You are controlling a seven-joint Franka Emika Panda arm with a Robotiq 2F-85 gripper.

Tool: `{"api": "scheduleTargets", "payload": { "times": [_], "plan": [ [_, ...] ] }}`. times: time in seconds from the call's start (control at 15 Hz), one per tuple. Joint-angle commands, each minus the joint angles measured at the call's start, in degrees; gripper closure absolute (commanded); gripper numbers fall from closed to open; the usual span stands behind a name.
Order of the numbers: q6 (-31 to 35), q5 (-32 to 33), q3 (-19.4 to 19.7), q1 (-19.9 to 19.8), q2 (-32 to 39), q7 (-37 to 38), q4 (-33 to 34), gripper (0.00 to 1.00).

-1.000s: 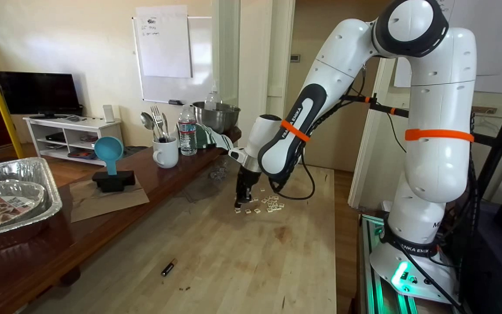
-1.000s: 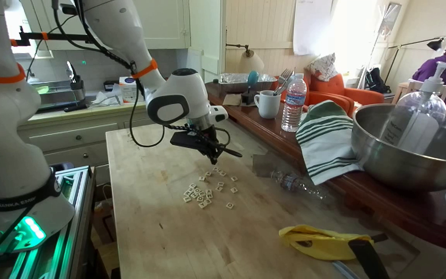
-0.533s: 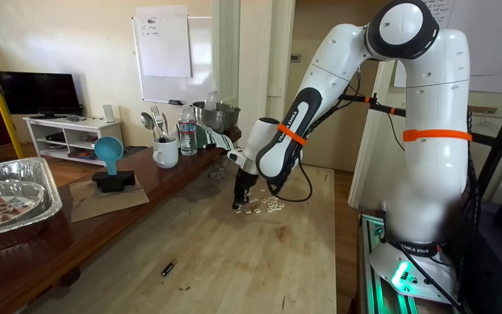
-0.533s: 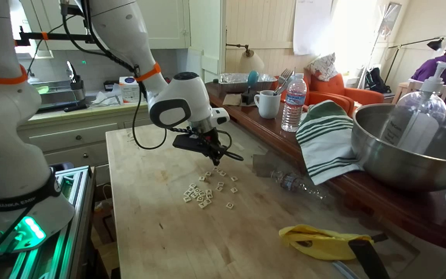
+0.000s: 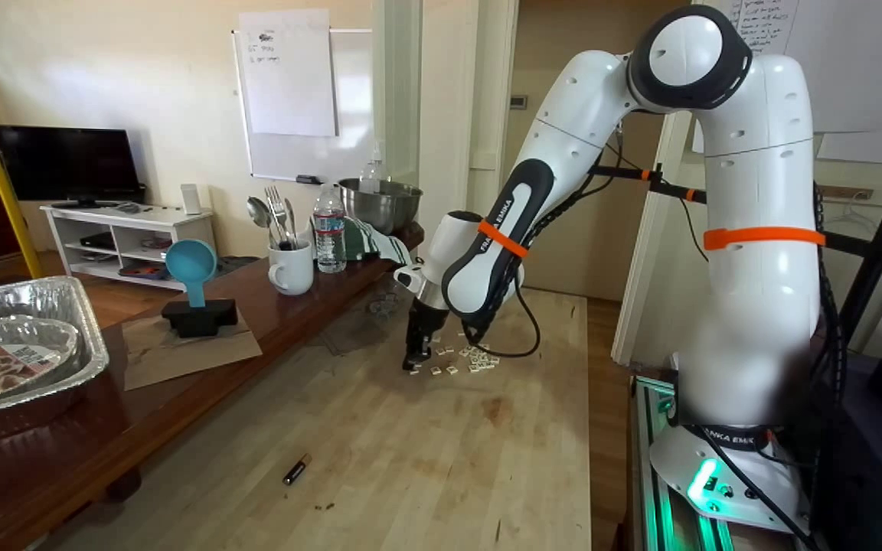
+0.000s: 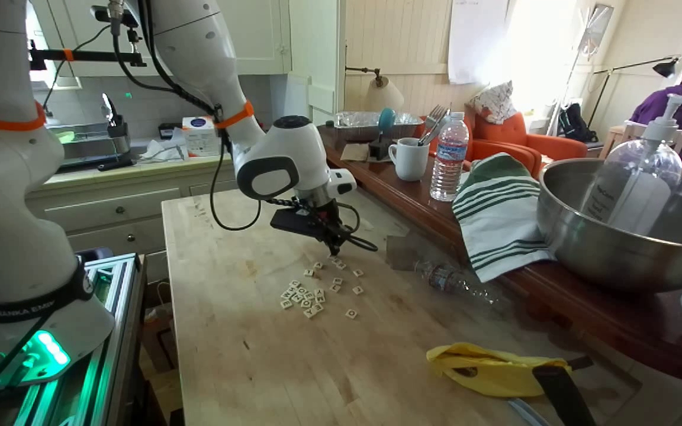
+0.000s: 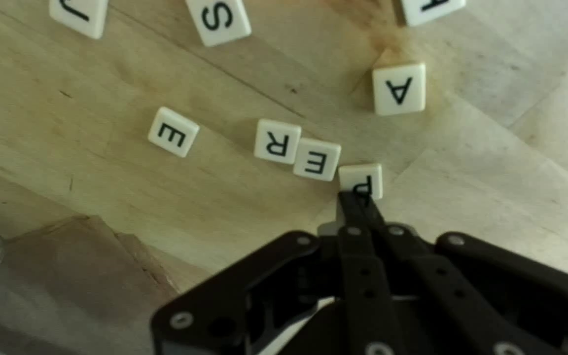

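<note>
**Closed gripper (image 7: pixel 359 197) low among letter tiles (image 6: pixel 306 303)**

The step in hand looks like lining up on one tile on the worktop (image 6: pixel 293 367). The fingers are pressed together with nothing showing between them, a pose seemingly better for pushing than pinching; the next move likely calls for a light, low touch that spares the neighbours. The nearest tile (image 7: pixel 358 176) lies right at the fingertips, which cover part of its letter; contact cannot be told. An E tile (image 7: pixel 317 159) sits just beside it, seemingly touching an R tile (image 7: pixel 278 141).
</note>
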State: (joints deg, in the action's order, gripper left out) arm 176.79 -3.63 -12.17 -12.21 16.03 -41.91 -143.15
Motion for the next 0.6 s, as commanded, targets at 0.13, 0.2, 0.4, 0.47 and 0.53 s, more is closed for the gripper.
{"api": "scheduleTargets", "payload": {
  "times": [0.13,0.2,0.4,0.47,0.53],
  "plan": [
    [-3.98,-2.15,-6.16,-3.49,1.27,-0.98,0.1,1.0],
    [-4.61,-1.98,-6.46,-3.48,0.97,-0.63,-0.25,1.0],
    [-7.42,-0.57,-5.64,-2.5,-0.56,1.78,-1.21,1.0],
    [-8.32,-0.82,-5.56,-2.3,-1.13,1.57,-1.52,1.0],
    [-8.92,-1.03,-5.37,-2.03,-1.6,1.44,-1.75,1.0]
  ]
}}
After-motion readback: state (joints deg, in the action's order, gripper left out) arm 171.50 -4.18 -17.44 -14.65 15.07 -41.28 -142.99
